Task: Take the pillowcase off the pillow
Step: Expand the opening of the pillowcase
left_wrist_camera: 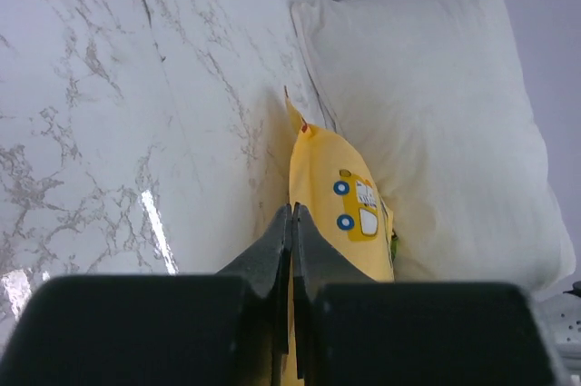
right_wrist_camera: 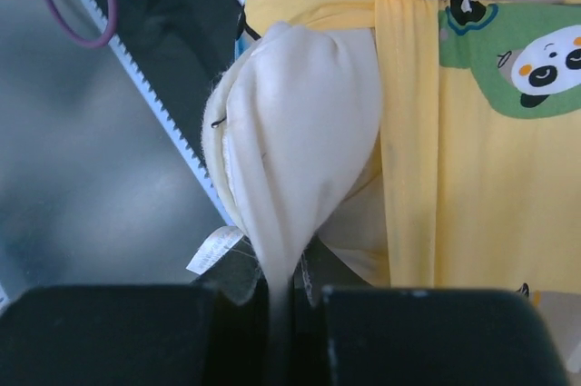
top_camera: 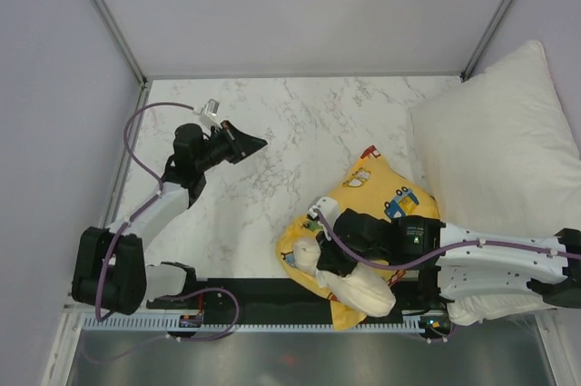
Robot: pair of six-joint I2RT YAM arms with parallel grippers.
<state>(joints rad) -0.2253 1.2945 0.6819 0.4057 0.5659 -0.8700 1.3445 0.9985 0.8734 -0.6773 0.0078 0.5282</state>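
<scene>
Fingers [right_wrist_camera: 238,279] of your right gripper [right_wrist_camera: 281,293] pinch a fold of the pillow [right_wrist_camera: 300,132], which bulges from the pillowcase [right_wrist_camera: 454,177] just ahead of them, apparently so you can draw it out, while your left gripper [left_wrist_camera: 291,222], pressed together and empty, points at the case lying well beyond its tips, not anchoring it.

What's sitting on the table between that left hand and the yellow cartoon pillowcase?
Nothing. In the top view, only bare marble table separates the left hand from the pillowcase.
</scene>
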